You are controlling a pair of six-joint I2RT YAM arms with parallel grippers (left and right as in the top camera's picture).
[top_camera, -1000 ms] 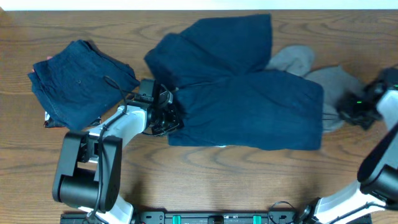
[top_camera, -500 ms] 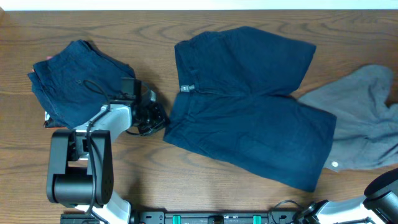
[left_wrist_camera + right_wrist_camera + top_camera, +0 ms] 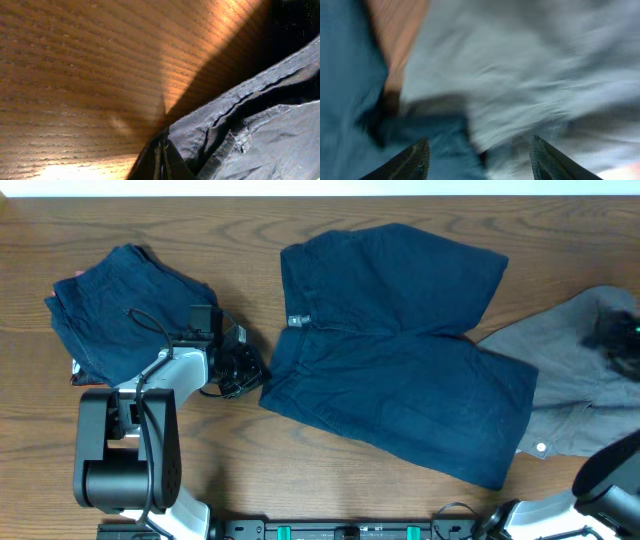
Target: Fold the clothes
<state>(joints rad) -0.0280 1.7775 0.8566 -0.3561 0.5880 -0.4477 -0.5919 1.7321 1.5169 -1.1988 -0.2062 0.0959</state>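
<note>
shorts (image 3: 400, 370), just beside left end effector (image 3: 250, 372)

Matt navy cloth shorts (image 3: 400, 360), soft grey cloth garment (image 3: 580, 380), grained wood table (image 3: 300, 470)

The spread shorts (image 3: 400, 350) lie across the middle of the table (image 3: 320, 480), waistband end to the left and leg ends to the right. Well to the left of them, and apart from them, sits the folded stack of shorts (image 3: 120, 315), and the left gripper (image 3: 245, 368) is between that stack and the spread shorts, just at their near left corner. To the right of the spread shorts lies the plain garment (image 3: 570, 380), its left edge touching their leg hems, with the right gripper (image 3: 620, 335) above its far right part
</note>
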